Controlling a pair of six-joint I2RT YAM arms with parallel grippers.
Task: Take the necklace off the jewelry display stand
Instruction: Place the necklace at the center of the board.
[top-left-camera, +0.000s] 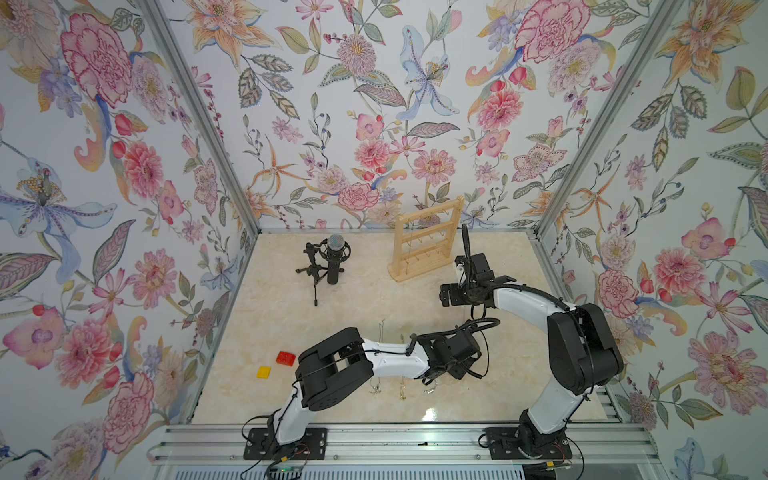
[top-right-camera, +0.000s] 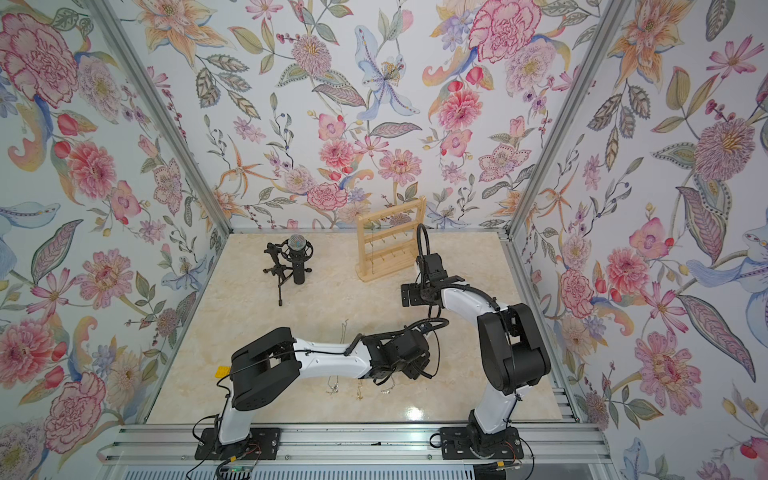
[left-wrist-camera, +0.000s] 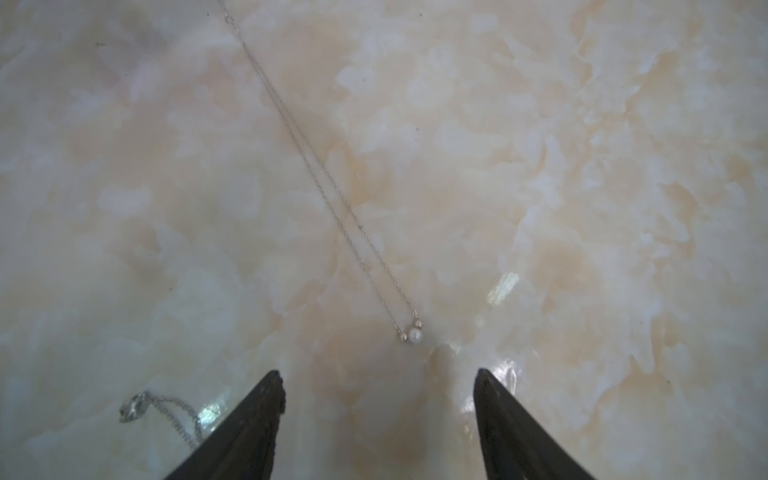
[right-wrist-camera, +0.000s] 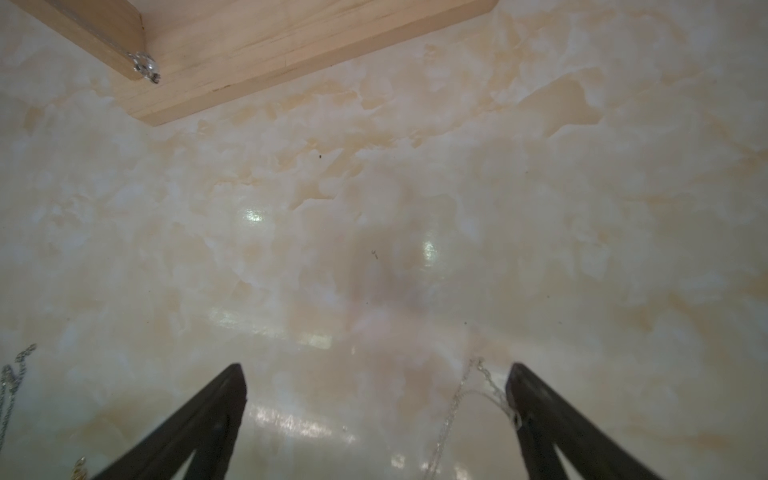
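Observation:
The jewelry display stand (top-left-camera: 428, 241) of pale wood stands at the back of the table in both top views. A thin necklace (right-wrist-camera: 143, 64) with a clear pendant hangs along one post, down to the base (right-wrist-camera: 291, 45). My right gripper (right-wrist-camera: 376, 374) is open, low over the table in front of the stand; a loose silver chain (right-wrist-camera: 469, 395) lies by one fingertip. My left gripper (left-wrist-camera: 380, 374) is open near the table's front, with nothing between its fingers. A pearl necklace (left-wrist-camera: 413, 334) lies stretched out just ahead of it, and a crystal-pendant one (left-wrist-camera: 133, 407) lies beside a finger.
A black microphone on a tripod (top-left-camera: 334, 257) stands left of the stand. A red brick (top-left-camera: 285, 358) and a yellow brick (top-left-camera: 263, 371) lie at the front left. Several necklaces (top-left-camera: 402, 392) lie under the left arm. Flowered walls close three sides.

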